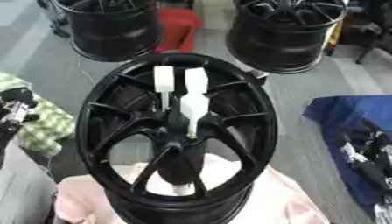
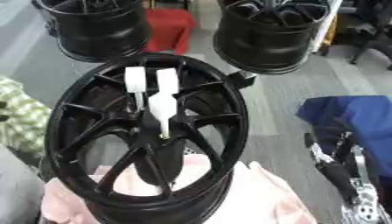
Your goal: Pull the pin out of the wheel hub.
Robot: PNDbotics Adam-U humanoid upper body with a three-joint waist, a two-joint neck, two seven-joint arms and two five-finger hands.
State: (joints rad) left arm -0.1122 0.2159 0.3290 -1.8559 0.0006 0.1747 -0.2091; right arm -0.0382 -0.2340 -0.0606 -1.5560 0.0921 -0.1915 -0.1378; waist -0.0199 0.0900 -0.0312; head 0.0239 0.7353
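Standing in wheel hub point(image 1: 177, 131), pin point(image 1: 194, 105), robot hand point(image 2: 337, 168) apart

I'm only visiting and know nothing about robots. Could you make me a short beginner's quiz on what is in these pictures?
1. True or false: white pins stand in the near black wheel hub.
2. How many other black wheels show behind it?
3. What does the near wheel rest on: A pink cloth, B bare floor?

Key:
1. True.
2. Two: far left wheel, far right wheel.
3. A, the pink cloth. Both hands, left hand and right hand, are off the wheel.
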